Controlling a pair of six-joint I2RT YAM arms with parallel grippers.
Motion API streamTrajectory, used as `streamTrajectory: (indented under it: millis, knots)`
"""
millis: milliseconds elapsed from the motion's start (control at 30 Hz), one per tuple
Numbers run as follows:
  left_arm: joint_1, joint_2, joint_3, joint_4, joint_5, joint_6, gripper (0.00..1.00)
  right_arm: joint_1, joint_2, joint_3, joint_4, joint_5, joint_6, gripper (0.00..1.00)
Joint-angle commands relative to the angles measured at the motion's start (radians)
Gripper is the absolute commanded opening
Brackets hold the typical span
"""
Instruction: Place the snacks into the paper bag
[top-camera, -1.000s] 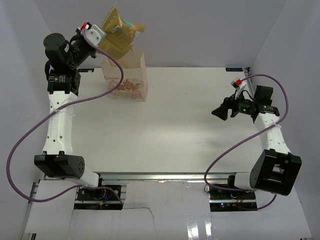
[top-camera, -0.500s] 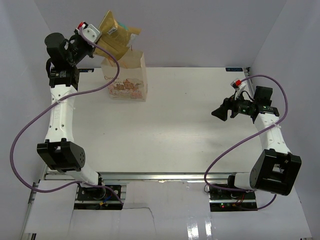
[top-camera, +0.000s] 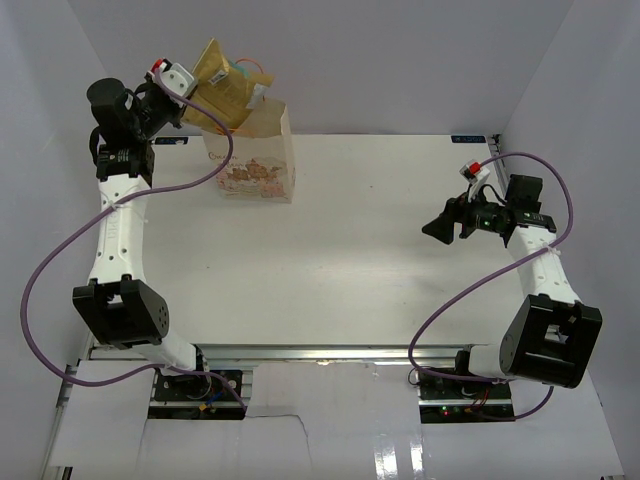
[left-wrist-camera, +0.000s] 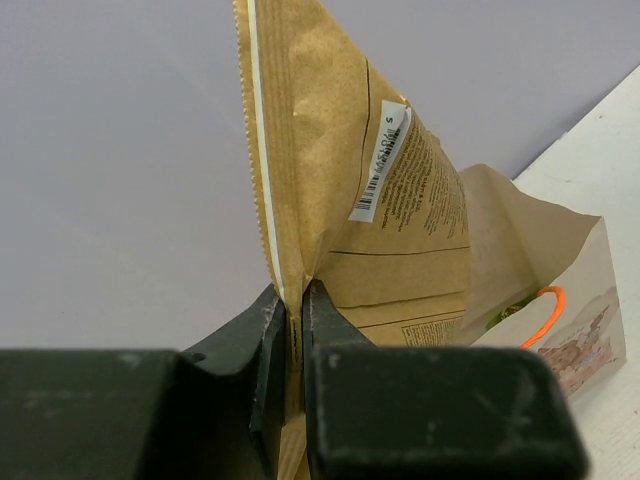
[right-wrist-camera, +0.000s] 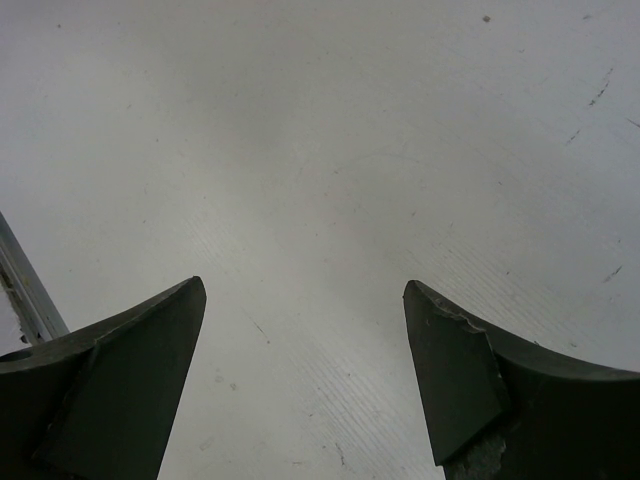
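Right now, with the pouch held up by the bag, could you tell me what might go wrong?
The left gripper pinches the pouch only by its edge seam, so it may swing or slip. The pouch looks wide against the mouth of the bag; it could catch the rim and tip the bag. The orange handle by the opening might snag it.

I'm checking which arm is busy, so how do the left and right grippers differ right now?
The left gripper is shut on the tan pouch at its edge; the right gripper is open with nothing between its fingers. The left gripper holds the pouch in the air by the top of the paper bag at the far left; the right gripper hangs over bare table on the right. Both are dark and two-fingered.
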Motion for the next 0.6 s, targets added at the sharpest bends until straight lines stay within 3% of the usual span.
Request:
streamTrajectory:
  millis: [0,567]
  knots:
    - [0.002,-0.075,0.001,0.074,0.023,0.022,0.00,0.002,0.002,-0.009,0.012,-0.015,-0.004,0.86]
    - [0.007,-0.118,-0.077,0.085,0.029,0.045,0.00,0.004,0.011,-0.026,0.026,-0.025,-0.007,0.86]
